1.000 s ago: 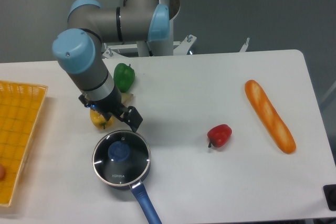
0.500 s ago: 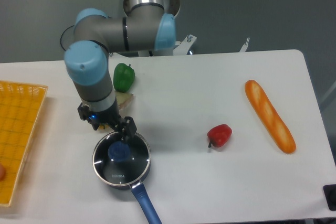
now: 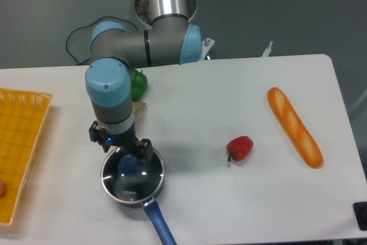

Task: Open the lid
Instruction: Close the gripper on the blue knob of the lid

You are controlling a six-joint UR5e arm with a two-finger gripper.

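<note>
The round glass lid (image 3: 137, 183) with a thin metal rim, a blue centre knob (image 3: 129, 166) and white "KONKA" lettering sits on the dark saucepan with the blue handle (image 3: 158, 226) near the table's front left. My gripper (image 3: 128, 154) hangs straight over the lid's far half, fingers pointing down just behind the knob. The jaws look spread and show on either side of the wrist. I cannot tell if the fingers touch the knob.
A green pepper (image 3: 137, 83) lies behind the arm. A red pepper (image 3: 239, 148) lies right of the pan, a bread loaf (image 3: 294, 126) further right. An orange basket (image 3: 20, 147) stands at the left edge.
The arm has swung forward and to the right. The gripper moved from behind the pan, beside a yellow item, to directly over the lid near its knob. The lid has not moved.
</note>
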